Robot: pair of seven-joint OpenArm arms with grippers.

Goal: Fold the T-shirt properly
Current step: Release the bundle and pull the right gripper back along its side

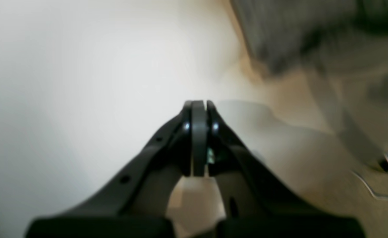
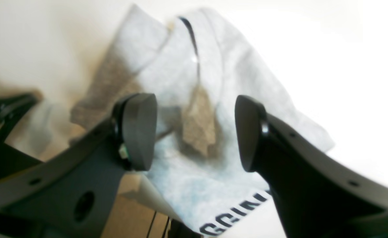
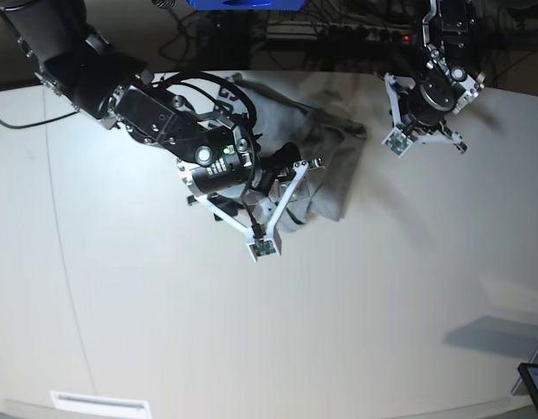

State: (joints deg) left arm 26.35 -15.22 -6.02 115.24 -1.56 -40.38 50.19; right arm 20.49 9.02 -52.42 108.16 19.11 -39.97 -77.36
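Note:
The heather-grey T-shirt (image 2: 180, 66) lies crumpled on the white table, with black block lettering (image 2: 236, 215) showing at its near edge. In the base view the T-shirt (image 3: 326, 144) is a bunched heap at the table's far middle. My right gripper (image 2: 194, 135) hovers just over the cloth, open, with nothing between its fingers (image 2: 137, 132). The base view shows the right gripper (image 3: 300, 166) at the heap's near-left edge. My left gripper (image 1: 198, 104) is shut on nothing over bare table. It sits to the right of the shirt as the left gripper (image 3: 431, 122), apart from it.
The white table (image 3: 251, 332) stretches wide toward the near side. Cables and dark gear (image 3: 339, 35) run behind its far edge. A dark screen corner (image 3: 535, 384) pokes in at the near right. In the left wrist view the table edge, floor and a thin cable (image 1: 375, 193) appear on the right.

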